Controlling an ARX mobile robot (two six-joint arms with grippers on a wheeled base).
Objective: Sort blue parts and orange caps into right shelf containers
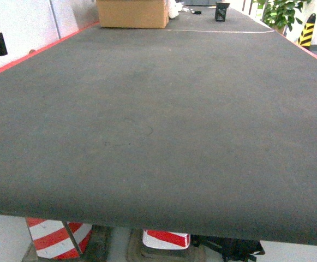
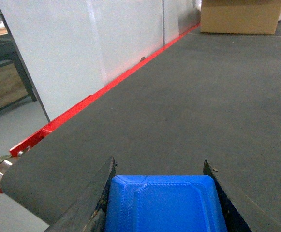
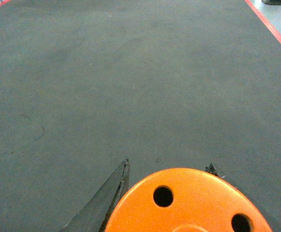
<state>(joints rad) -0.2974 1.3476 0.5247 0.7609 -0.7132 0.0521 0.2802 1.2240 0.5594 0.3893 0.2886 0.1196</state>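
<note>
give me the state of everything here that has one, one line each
left claw: shut on the blue part
blue part: held between the left claw's fingers, above the grey belt
right claw: shut on the orange cap
orange cap: held in the right claw, holed face toward the camera
grey belt: flat, bare in its near part
cardboard box: standing at the belt's far end; whether it is open cannot be told
</note>
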